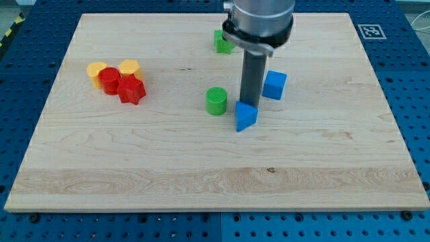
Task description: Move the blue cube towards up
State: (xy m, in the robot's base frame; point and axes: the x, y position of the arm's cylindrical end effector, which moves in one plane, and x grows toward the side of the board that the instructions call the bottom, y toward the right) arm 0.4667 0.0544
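The blue cube (274, 85) sits on the wooden board (201, 168), right of centre. My dark rod comes down from the arm at the view's top, and my tip (251, 104) stands just left of and slightly below the cube, close to it. Whether they touch cannot be told. A blue wedge-shaped block (246, 116) lies right below my tip, touching or nearly touching it.
A green cylinder (216, 101) stands left of my tip. A green block (222, 41) is partly hidden behind the arm at the view's top. At the left, two yellow blocks (129, 67), a red cylinder (109, 78) and a red star-like block (132, 90) cluster together.
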